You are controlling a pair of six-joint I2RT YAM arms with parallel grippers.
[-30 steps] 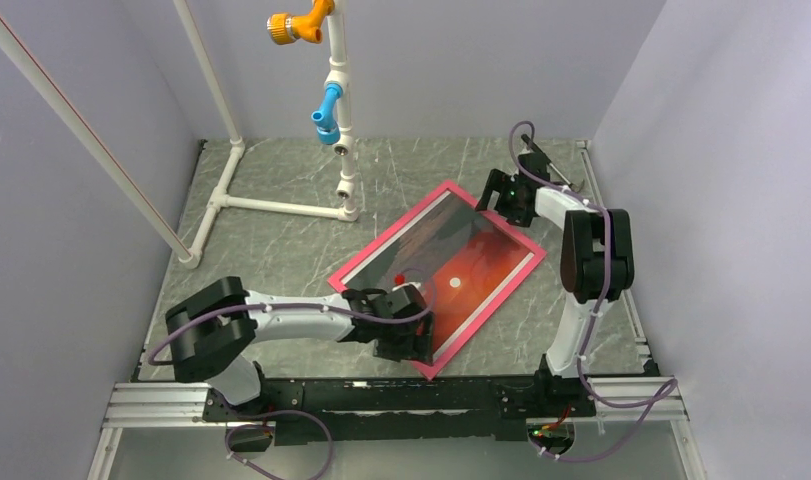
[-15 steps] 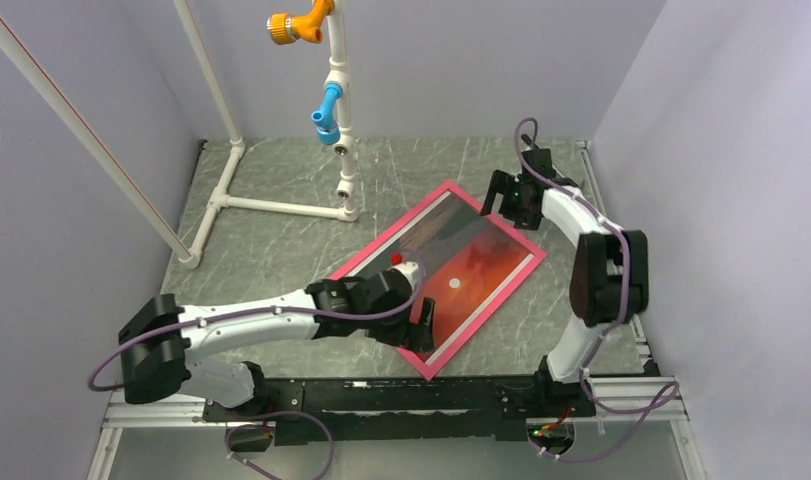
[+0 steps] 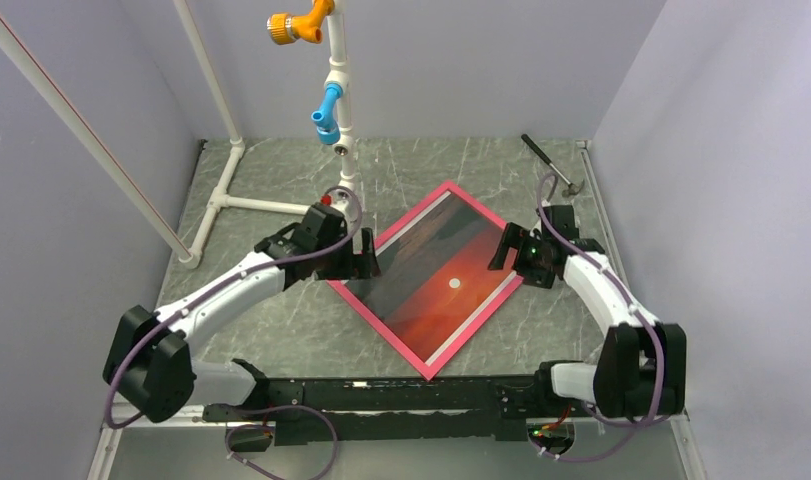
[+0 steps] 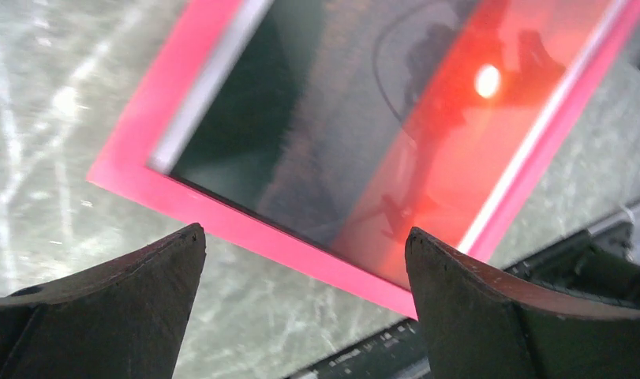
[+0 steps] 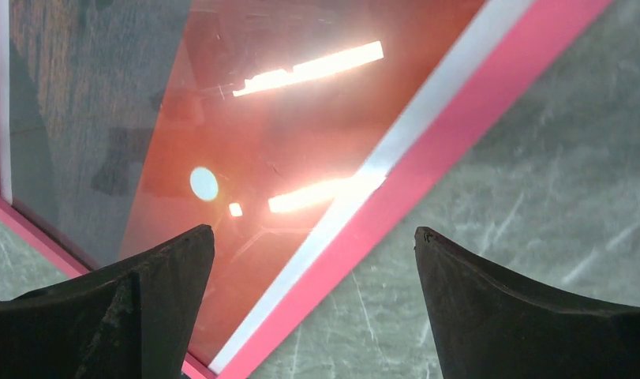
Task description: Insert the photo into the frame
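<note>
The frame (image 3: 478, 326) lies flat on the table, turned like a diamond, pink-red front up. The photo (image 3: 441, 290) sits inside it, with an orange-red sky, a small white sun and white margins under reflective glazing. My left gripper (image 3: 366, 262) is open and empty just above the frame's left corner. In the left wrist view its jaws (image 4: 304, 233) span the pink edge (image 4: 245, 237) and the print (image 4: 427, 142). My right gripper (image 3: 505, 252) is open and empty over the right edge. In the right wrist view its jaws (image 5: 313, 232) straddle the pink border (image 5: 470, 126) and the print (image 5: 261, 142).
A white pipe stand (image 3: 271, 206) with orange and blue fittings stands at the back left, its foot close to the left gripper. A small dark tool (image 3: 551, 165) lies at the back right. The black mounting rail (image 3: 381, 395) runs along the near edge of the marbled table (image 3: 271, 270).
My left gripper has swung from the frame's near edge back to its left corner. My right gripper has moved from the far right corner nearer along the right edge. The frame has stayed put.
</note>
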